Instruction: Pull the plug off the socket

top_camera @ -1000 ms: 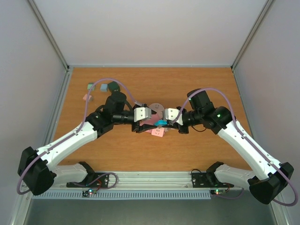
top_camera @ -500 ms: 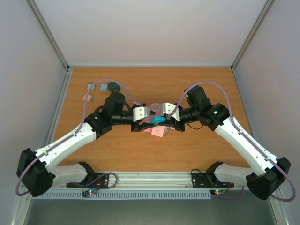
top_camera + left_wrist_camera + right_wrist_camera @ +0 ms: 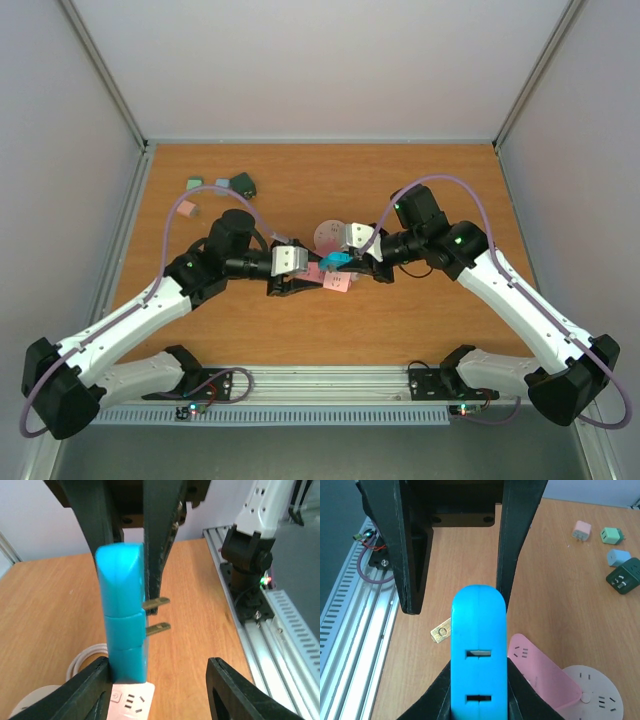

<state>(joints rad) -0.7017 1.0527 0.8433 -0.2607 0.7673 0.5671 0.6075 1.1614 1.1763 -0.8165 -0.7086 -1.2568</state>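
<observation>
Right claw: the right claw (image 3: 344, 257) is closed tight on the blue plug (image 3: 478, 645). It has one finger on each side of the plug.
Blue plug: it sits in the right claw's grip, near the middle of the table (image 3: 440, 180). Its two brass pins (image 3: 157, 615) stick out to the side, toward the near edge. The pins are bare and are in nothing. The plug is out of the socket.
Pink socket: the pink socket (image 3: 545, 672) lies flat on the table, below the plug. It is between the plug and the white round socket (image 3: 592, 692).
Left claw: the left claw (image 3: 157, 672) is half open and holds nothing. Its fingers (image 3: 235, 690) are partly apart and well above the table. A bit of pink shows next to one finger. They do not touch.
Both claws: they face each other with their tips near, and the plug is between them.
White cord: a white cord (image 3: 82, 662) curls on the table by the white round socket.
Small things far off: a pink plug (image 3: 581, 530), a green plug (image 3: 611, 535), a light blue plug (image 3: 619, 557) and a dark block (image 3: 625, 577) sit close together. They are well apart from the claws, near the far left corner.
Rail: a metal rail (image 3: 330, 378) runs along the near edge, between the arm bases.
</observation>
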